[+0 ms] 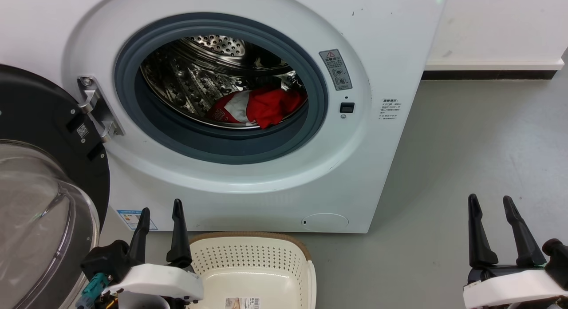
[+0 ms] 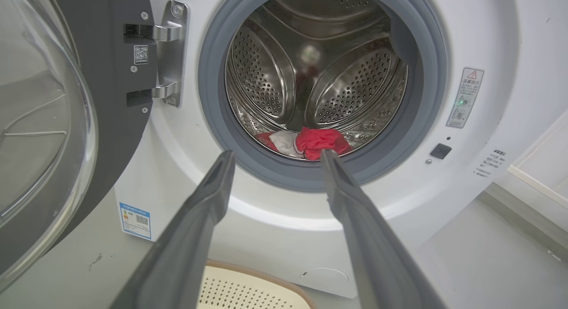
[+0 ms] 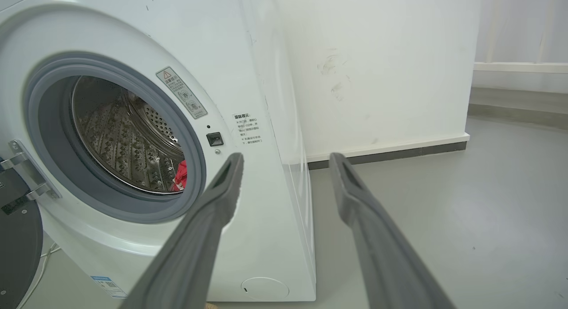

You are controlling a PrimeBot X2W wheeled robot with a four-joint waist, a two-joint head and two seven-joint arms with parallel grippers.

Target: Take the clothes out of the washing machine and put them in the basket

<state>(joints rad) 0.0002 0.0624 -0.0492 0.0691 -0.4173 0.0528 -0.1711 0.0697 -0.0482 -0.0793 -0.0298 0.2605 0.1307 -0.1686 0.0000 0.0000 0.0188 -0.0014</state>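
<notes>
**Grey floor, open washer, red laundry in the drum**

Grey floor (image 1: 466, 167) runs back to a white wall (image 1: 497, 25) with a dark skirting strip on the far right. Left of that stands the washing machine (image 1: 390, 42), its black-rimmed glass door (image 1: 40, 189) swung wide to the left on a metal hinge. Nearer, on the floor just in front of the machine, sits the basket (image 1: 248, 260), cream with a brown rim and a paper label lying on its bottom. The clothes (image 1: 266, 107) lie heaped low in the steel drum (image 1: 191, 82), toward its right: red fabric, with a white panel on the heap's left. The left end effector (image 1: 161, 206) hovers at the basket's left edge, fingers parted and gripping nothing. The right end effector (image 1: 489, 197) hangs over the floor, well right of the basket, fingers likewise apart and empty.
</notes>
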